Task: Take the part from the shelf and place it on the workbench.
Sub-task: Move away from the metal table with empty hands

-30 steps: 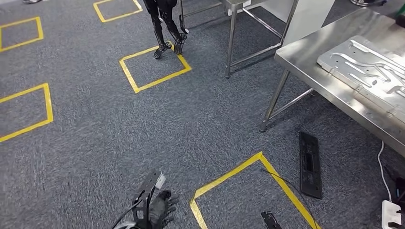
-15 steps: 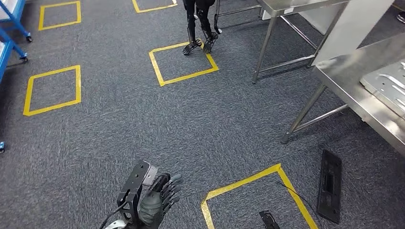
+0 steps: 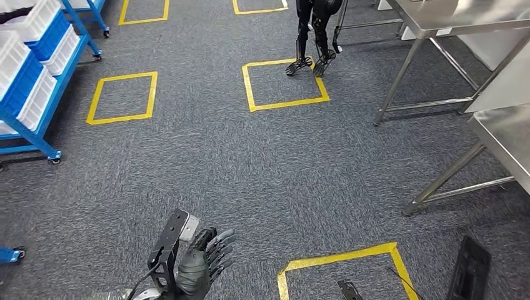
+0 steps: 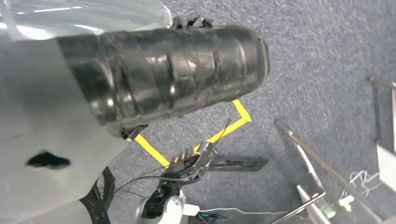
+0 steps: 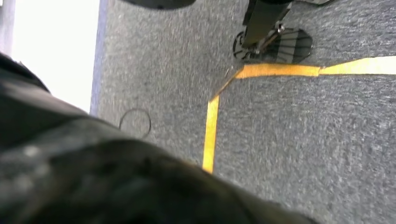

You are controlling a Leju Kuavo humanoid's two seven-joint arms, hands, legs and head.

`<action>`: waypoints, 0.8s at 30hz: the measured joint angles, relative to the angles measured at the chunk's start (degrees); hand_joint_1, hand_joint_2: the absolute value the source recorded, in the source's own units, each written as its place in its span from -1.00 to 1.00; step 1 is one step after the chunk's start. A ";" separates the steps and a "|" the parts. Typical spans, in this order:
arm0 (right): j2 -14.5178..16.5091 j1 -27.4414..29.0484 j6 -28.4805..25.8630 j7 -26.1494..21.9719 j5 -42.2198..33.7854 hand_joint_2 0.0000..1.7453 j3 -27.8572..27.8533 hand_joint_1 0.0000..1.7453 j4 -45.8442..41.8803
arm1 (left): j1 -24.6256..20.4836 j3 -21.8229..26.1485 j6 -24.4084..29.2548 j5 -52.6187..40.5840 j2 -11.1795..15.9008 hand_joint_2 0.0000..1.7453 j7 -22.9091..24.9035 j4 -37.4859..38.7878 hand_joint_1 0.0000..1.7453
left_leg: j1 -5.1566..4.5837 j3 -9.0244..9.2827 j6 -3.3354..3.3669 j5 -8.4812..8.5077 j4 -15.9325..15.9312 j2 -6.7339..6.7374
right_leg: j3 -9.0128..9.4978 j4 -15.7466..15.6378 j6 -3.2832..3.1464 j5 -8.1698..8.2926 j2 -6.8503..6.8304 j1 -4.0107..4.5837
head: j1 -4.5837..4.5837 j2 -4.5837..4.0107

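Note:
A blue shelf (image 3: pixel 37 94) with white and blue bins (image 3: pixel 28 25) stands at the far left of the head view; I cannot make out any part in the bins. A corner of the steel workbench (image 3: pixel 507 134) shows at the right edge. My left hand (image 3: pixel 201 265) is low in front of me over the carpet, fingers apart and holding nothing. In the left wrist view my right hand (image 4: pixel 194 161) hangs by my side, small and far off, fingers stretched out with nothing in them.
Yellow tape squares (image 3: pixel 284 84) mark the grey carpet. Another robot's black legs (image 3: pixel 312 34) stand at one square. A second steel table (image 3: pixel 459 15) is at the back right. A black flat panel (image 3: pixel 469 272) lies on the floor near the workbench's leg (image 3: pixel 447 178).
The camera has swung left: the shelf has come into view, and the workbench with its metal plate has slid off to the right. My left hand stays low in front, empty.

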 joint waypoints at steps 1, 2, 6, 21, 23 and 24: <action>-0.02 -0.06 0.03 -0.30 0.24 -1.00 0.00 -1.00 -0.01 | 0.21 0.28 0.00 0.26 0.02 -1.00 -0.03 0.00 -1.00 | -0.06 -0.87 -0.29 -0.97 1.75 1.74 | 0.24 -0.31 -0.30 0.08 -0.76 -0.20 | -0.21 0.00; -0.08 -0.07 0.00 -0.59 0.38 -1.00 0.00 -1.00 -0.01 | 0.39 0.51 -0.01 0.44 0.04 -1.00 -0.05 0.00 -1.00 | -0.04 -2.20 -0.60 -2.44 4.62 3.82 | 0.47 -0.48 -0.52 0.04 -1.56 -0.19 | -0.38 0.00; -0.22 0.25 -0.36 -1.59 0.51 -1.00 0.00 -1.00 -0.01 | 1.08 1.14 -0.01 0.57 0.13 -1.00 0.03 0.00 -1.00 | 0.61 -7.85 -1.57 -5.26 14.58 6.52 | 1.21 -0.54 -0.76 -0.71 -4.97 -0.14 | -0.63 0.00; -0.93 -0.09 2.24 1.09 1.07 -1.00 0.11 -1.00 0.01 | 1.24 1.98 -0.02 2.87 0.38 -1.00 0.16 -0.21 -1.00 | 0.30 0.98 1.91 1.13 -1.76 5.09 | -4.94 14.86 1.59 -9.25 -2.43 0.63 | 0.07 0.00; -1.05 0.10 2.25 0.70 1.48 -1.00 0.31 -1.00 0.02 | -0.43 1.61 -0.04 5.34 0.23 -1.00 0.18 0.03 -1.00 | 0.26 1.12 1.93 0.98 -1.53 3.31 | -6.23 14.34 1.42 -6.48 -2.29 0.72 | 0.09 0.00; -1.06 0.03 2.14 0.29 1.63 -1.00 0.38 -1.00 0.01 | -1.14 1.47 -0.05 6.06 0.18 -1.00 0.20 0.16 -1.00 | 0.27 1.22 1.82 0.85 -1.34 2.51 | -5.44 11.13 1.34 -3.83 -2.01 0.68 | 0.10 0.00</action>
